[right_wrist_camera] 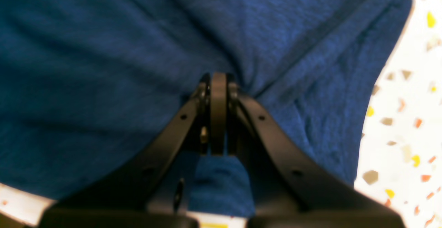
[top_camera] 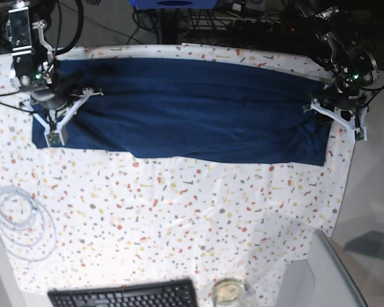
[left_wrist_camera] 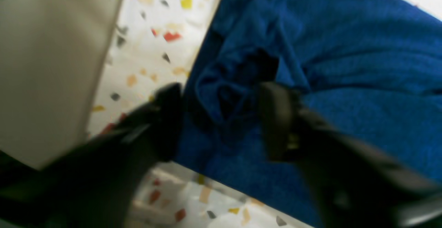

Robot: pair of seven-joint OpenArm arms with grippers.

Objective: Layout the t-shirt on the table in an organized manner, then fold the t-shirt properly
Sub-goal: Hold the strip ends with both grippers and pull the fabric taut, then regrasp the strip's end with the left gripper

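Note:
The dark navy t-shirt [top_camera: 192, 115] lies as a long band across the far side of the speckled table [top_camera: 179, 217]. At the band's right end in the base view, my left gripper [top_camera: 329, 109] is over the cloth. Its wrist view shows the left gripper [left_wrist_camera: 222, 117] open, its fingers on either side of a bunched ridge of t-shirt [left_wrist_camera: 362, 65], beside bare table [left_wrist_camera: 155, 31]. At the band's left end my right gripper [top_camera: 59, 115] is over the fabric. The right gripper [right_wrist_camera: 218, 79] is shut on a pinch of t-shirt [right_wrist_camera: 103, 65], and creases radiate from it.
A black keyboard [top_camera: 125, 295] and a glass jar [top_camera: 228, 291] sit at the near edge. A coiled white cable [top_camera: 19, 220] lies at the left. A plain grey surface [top_camera: 320, 275] rises at the near right. Cables run behind the table's far edge.

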